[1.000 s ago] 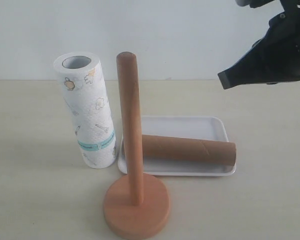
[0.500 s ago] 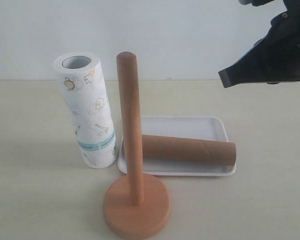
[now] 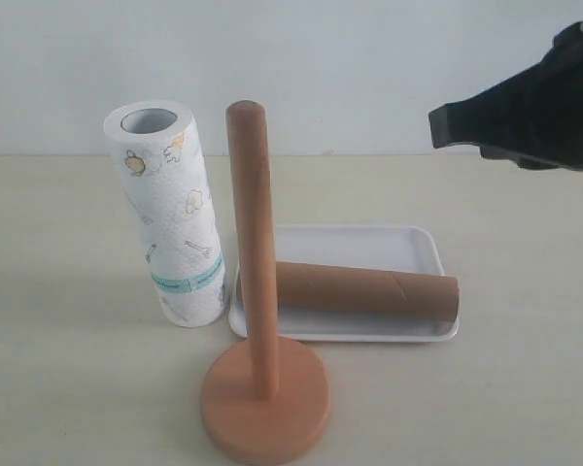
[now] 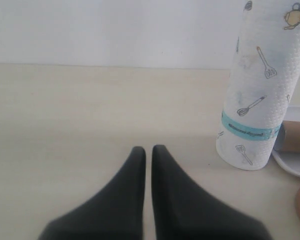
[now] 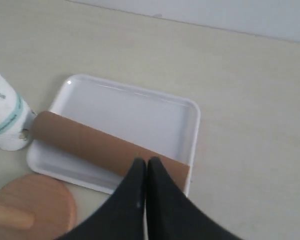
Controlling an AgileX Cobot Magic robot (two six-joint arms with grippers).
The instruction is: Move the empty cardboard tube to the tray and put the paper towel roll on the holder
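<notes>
Cardboard tube [image 3: 364,289]: one, laid in tray [image 3: 369,243].
Paper towel roll [image 3: 175,228]: one, upright, left of holder [image 3: 267,403].
Left gripper [image 4: 148,149], right gripper [image 5: 146,161]: clenched, empty.

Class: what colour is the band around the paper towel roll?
Teal band on the white paper towel roll; left wrist view shows it best.

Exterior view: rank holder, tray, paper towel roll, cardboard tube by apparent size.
1. holder, though nearest the camera, so inflated.
2. tray and paper towel roll: look about alike.
3. cardboard tube, smallest.
</notes>
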